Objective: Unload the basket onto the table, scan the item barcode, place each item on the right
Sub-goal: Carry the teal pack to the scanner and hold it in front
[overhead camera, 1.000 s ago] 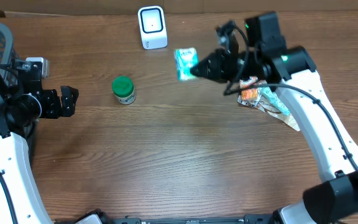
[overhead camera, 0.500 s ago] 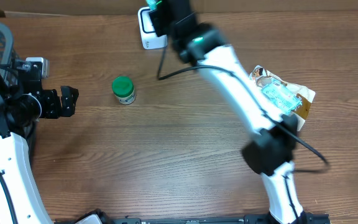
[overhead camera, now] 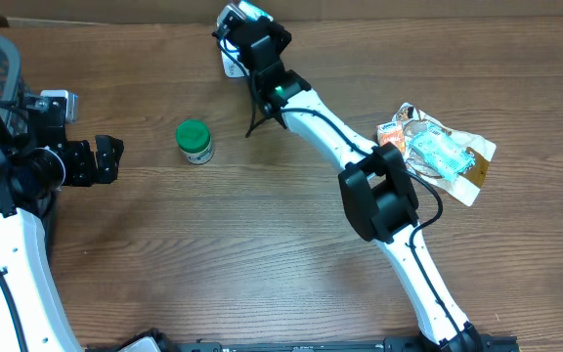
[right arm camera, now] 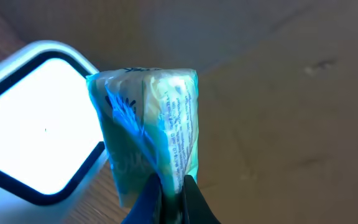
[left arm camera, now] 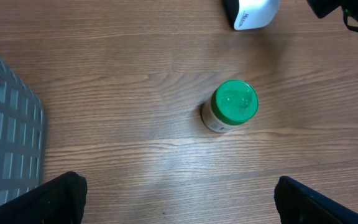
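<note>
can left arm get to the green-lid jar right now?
Probably yes. The left tool is open and faces the green-lid jar across bare table, nothing between. The right arm, holding a packet, is off at the scanner.

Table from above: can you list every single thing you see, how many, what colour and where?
scanner: one, white, far edge of table
jar: one, green lid, standing left of middle
held packet: one, blue-green, before the scanner's window
packet pile: several, teal, orange, gold, right side
basket: one, grey, far left
table: one, brown wood, under everything
left claw: one, black, open, left of jar
right claw: one, black, shut on held packet
</note>
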